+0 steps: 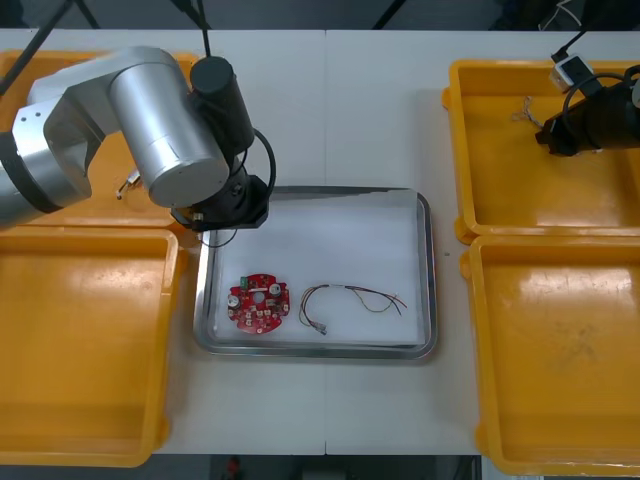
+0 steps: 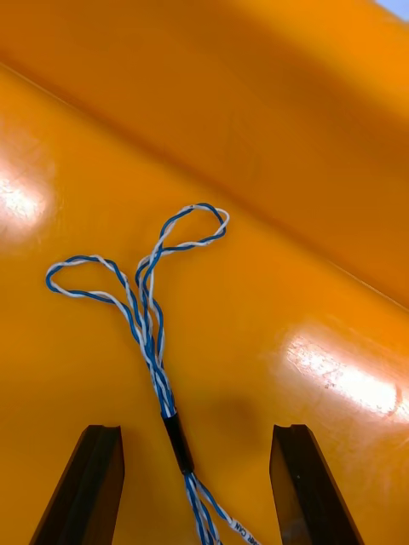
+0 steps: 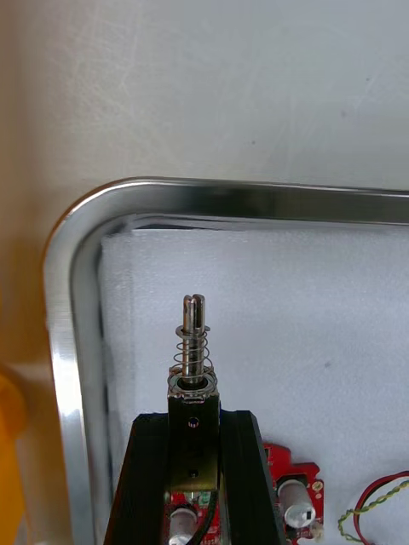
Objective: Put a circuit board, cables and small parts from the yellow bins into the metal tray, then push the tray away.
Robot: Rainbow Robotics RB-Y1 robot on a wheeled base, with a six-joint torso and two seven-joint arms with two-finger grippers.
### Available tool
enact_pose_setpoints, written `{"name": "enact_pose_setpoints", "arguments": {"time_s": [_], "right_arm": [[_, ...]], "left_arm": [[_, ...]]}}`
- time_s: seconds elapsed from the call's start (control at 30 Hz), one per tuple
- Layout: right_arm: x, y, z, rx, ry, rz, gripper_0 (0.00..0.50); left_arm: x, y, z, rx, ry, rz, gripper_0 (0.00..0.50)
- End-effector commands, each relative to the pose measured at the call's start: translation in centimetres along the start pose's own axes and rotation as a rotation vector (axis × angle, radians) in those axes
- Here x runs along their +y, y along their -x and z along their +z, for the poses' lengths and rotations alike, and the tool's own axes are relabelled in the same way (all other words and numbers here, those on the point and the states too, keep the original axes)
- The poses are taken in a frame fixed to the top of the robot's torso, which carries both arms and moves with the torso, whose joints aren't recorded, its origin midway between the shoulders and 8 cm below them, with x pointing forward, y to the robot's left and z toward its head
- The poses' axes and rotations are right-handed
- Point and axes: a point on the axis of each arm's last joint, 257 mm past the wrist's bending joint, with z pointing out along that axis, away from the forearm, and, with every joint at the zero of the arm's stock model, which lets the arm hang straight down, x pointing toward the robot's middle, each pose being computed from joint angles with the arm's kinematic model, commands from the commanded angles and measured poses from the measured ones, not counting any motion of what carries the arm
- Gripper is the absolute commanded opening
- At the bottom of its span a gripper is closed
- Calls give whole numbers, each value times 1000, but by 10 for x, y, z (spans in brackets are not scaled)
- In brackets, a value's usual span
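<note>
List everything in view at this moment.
bins: four, yellow, two at each side of the table
tray: one, metal with white inside, between the bins
circuit board: one, red, in the tray
thin cable: one, red and yellow, in the tray beside the circuit board
twisted cable: one, blue and white, in the right far bin
small metal parts: two, silvery, one held over the tray's corner, one in the left far bin
left tool: black fingers, shut on one small metal part
right tool: black fingers, open, astride the twisted cable
</note>
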Motion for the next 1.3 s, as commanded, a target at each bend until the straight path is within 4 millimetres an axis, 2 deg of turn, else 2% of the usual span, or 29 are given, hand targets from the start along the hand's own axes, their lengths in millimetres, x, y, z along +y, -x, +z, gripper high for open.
{"name": "enact_pose_setpoints", "arguments": {"time_s": [0.03,0.4,0.83,0.87,0.9,0.93,0.97,1.0,1.07,1.13,1.2,1.27,1.3], "right_arm": [[5,32,-2,-55,8,-5,500],[12,25,1,-85,46,124,500],[12,10,4,-88,59,202,491],[12,8,4,-89,61,208,398],[13,7,4,-87,62,209,327],[13,6,4,-86,62,209,276],[13,5,5,-85,62,211,276],[13,5,5,-85,61,210,75],[14,3,5,-82,63,213,0],[15,2,6,-84,67,224,0],[15,3,6,-87,70,232,0],[16,1,6,-85,72,228,0],[15,1,5,-84,71,223,0]], "left_arm": [[-12,-16,18,-15,5,-38,0],[-23,-27,33,-42,-2,-52,0],[-20,-34,50,-81,6,-37,3],[-19,-34,50,-82,8,-43,3],[-19,-34,50,-82,8,-45,4],[-20,-34,50,-81,8,-44,4],[-19,-34,50,-82,8,-48,4],[-20,-34,50,-82,7,-50,4],[-20,-33,50,-85,6,-52,9],[-20,-32,50,-90,4,-54,35],[-20,-31,50,-95,5,-53,147],[-19,-28,49,-101,7,-55,309],[-20,-28,49,-105,5,-55,363]]}}
